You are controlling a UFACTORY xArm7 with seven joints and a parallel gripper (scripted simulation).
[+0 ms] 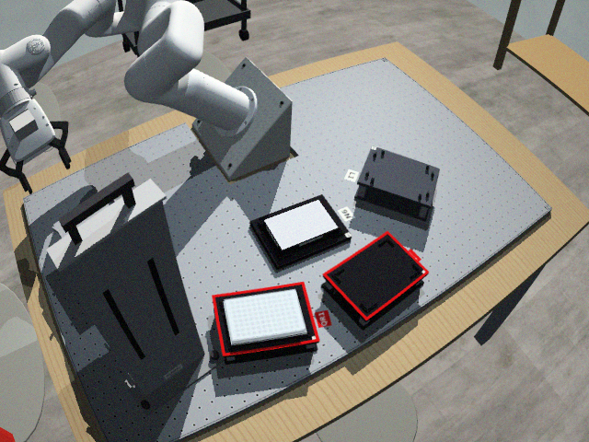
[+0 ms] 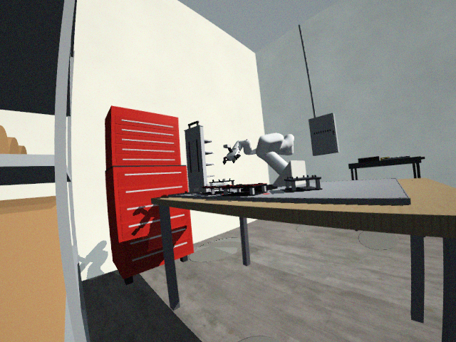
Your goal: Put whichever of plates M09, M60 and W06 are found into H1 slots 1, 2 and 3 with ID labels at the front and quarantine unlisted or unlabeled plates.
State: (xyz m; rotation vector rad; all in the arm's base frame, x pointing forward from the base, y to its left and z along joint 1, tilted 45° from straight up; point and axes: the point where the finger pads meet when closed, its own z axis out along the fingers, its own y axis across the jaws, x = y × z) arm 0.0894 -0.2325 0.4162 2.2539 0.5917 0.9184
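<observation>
The plate hotel H1 [image 1: 119, 295] stands at the deck's left, seen from behind and above, with a black handle [image 1: 97, 204] on top. In the side view the hotel [image 2: 194, 158] shows its shelf edges, but what the slots hold is too small to tell. My gripper [image 1: 46, 177] is open and empty, in the air beyond the hotel's far side, and it also shows in the side view [image 2: 231, 154] level with the upper shelves. A plate with a smooth white top [image 1: 300, 223] lies on nest N6. A white well plate [image 1: 264, 316] lies in a red-framed quarantine nest.
The second red-framed quarantine nest [image 1: 375, 274] is empty. The landing nest L1 [image 1: 398, 182] is empty. The arm's grey base block [image 1: 249, 121] stands at the back of the deck. A red tool cabinet [image 2: 147, 191] stands beyond the table's end.
</observation>
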